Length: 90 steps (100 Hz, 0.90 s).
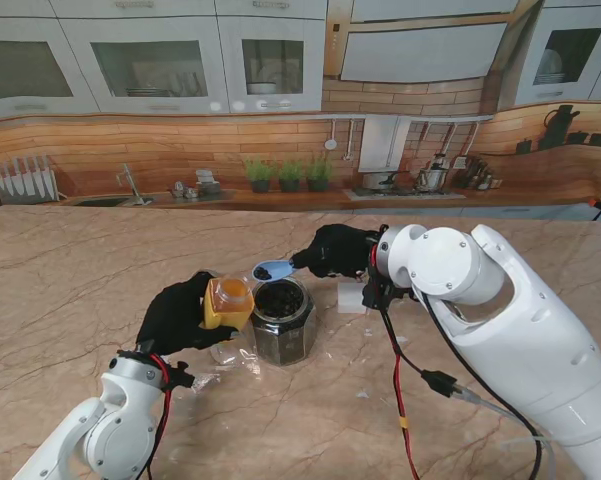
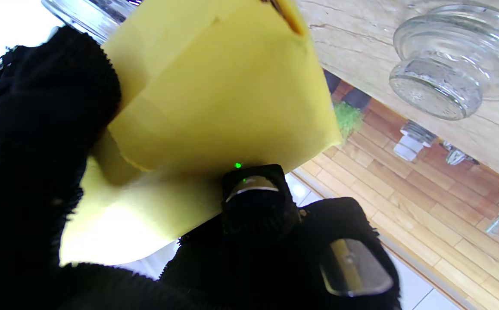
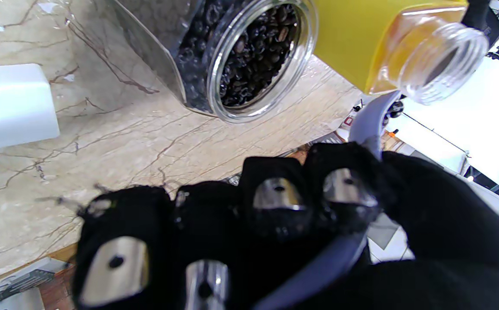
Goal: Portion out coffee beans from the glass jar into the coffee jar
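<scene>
Marble-patterned counter (image 1: 70, 290) carrying a hexagonal clear glass jar (image 1: 282, 320) filled with dark coffee beans (image 3: 254, 51), standing open near the middle. Left hand (image 1: 175, 315), black-gloved, is clamped on a small yellow-labelled coffee jar (image 1: 228, 302) with a clear threaded mouth (image 3: 441, 64), held tilted just to the left of the glass jar. Right hand (image 1: 335, 250), also black-gloved, is closed on the handle of a pale blue plastic scoop (image 1: 270, 270); its bowl holds dark beans and hovers over the far rim of the glass jar. A clear glass lid (image 2: 452, 64) lies on the counter beside the left hand; a white block (image 1: 351, 296) sits right of the glass jar.
</scene>
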Each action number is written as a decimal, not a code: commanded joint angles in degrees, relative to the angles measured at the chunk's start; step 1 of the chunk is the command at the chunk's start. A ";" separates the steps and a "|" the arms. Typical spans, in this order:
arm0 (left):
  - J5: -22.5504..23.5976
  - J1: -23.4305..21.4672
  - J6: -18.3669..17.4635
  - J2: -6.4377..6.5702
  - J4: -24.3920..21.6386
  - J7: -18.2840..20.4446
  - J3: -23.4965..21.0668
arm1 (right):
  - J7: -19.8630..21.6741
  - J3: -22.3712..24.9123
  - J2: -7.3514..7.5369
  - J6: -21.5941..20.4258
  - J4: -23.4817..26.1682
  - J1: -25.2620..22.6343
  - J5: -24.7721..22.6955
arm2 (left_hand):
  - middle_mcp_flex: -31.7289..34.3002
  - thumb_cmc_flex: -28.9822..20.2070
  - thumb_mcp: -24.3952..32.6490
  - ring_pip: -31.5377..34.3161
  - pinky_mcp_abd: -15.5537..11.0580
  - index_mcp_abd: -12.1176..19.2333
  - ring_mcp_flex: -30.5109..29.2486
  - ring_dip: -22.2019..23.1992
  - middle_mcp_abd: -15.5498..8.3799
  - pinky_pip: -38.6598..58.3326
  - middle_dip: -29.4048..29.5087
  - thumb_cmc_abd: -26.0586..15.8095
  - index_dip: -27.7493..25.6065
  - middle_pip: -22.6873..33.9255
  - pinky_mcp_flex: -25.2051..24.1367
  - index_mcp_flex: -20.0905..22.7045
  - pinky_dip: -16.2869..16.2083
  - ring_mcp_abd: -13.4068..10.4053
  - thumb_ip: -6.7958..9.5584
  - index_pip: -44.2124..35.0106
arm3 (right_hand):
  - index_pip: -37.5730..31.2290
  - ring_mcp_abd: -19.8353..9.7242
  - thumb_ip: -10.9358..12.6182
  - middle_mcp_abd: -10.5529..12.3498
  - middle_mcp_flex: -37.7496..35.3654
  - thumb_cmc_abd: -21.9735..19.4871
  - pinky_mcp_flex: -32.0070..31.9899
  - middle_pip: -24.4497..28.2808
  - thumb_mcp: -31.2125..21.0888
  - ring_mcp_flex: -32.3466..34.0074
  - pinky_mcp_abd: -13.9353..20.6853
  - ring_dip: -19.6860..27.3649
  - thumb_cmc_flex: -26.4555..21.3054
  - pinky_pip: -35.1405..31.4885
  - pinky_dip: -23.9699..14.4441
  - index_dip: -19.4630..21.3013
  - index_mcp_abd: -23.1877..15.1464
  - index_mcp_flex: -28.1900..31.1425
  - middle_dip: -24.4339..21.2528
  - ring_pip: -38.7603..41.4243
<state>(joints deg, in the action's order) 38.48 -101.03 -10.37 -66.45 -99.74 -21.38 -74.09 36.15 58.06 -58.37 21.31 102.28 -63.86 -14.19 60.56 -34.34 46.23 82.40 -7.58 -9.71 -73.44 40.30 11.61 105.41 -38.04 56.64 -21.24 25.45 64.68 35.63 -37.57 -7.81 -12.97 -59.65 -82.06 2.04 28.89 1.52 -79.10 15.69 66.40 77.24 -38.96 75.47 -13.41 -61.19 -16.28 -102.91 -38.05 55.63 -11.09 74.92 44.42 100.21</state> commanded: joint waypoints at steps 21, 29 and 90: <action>0.78 -0.56 1.43 0.39 -0.77 1.62 -0.53 | 0.26 -0.14 -0.23 -1.84 1.87 0.89 1.02 | 8.14 -11.68 15.26 -2.62 -6.64 15.13 0.29 0.44 -6.06 10.41 -4.17 -10.46 -3.32 5.78 -1.30 6.07 0.21 4.03 9.29 -13.20 | -1.93 -1.87 -0.61 -5.20 -4.22 -0.91 1.56 2.98 -0.02 -0.38 0.25 0.47 -2.88 -14.61 0.39 -0.36 -1.27 2.11 0.14 4.24; 0.75 -0.36 1.75 0.41 -0.92 1.84 -0.28 | 0.49 -0.42 -0.20 -2.48 1.99 1.11 1.14 | 8.17 -11.76 15.32 -2.55 -6.63 15.11 0.30 0.43 -5.85 10.46 -4.20 -10.40 -3.27 5.74 -1.30 6.10 0.21 4.13 9.30 -13.16 | -1.92 -1.89 -0.61 -5.16 -4.22 -0.97 1.57 2.98 -0.01 -0.38 0.27 0.47 -2.84 -14.61 0.39 -0.36 -1.29 2.11 0.14 4.24; 0.83 -0.27 2.28 0.72 -2.76 3.73 0.32 | 0.83 -3.14 0.12 -12.56 1.28 2.93 -5.89 | 8.44 -11.60 15.38 -2.32 -6.54 15.07 0.32 0.31 -5.86 10.62 -4.29 -10.40 -3.13 5.62 -1.30 6.30 0.22 4.13 9.30 -13.06 | -1.90 -3.13 -0.45 -4.29 -4.21 -1.51 1.66 3.01 0.10 -0.31 1.42 0.45 -1.97 -14.55 0.49 -0.19 -2.37 2.03 0.19 4.14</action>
<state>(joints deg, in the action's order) 39.29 -100.79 -8.20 -65.73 -101.85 -18.08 -73.75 36.93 55.14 -58.08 9.97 103.48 -61.26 -19.31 60.56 -34.34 46.23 82.40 -7.51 -9.71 -73.43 40.30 11.61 105.42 -38.04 56.64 -21.16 25.45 64.68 35.63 -37.57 -7.76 -12.96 -59.65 -82.06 2.05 28.67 1.51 -79.10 15.67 66.40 77.24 -38.62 75.47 -13.41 -61.05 -16.28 -102.92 -38.04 55.63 -11.09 74.92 44.42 100.22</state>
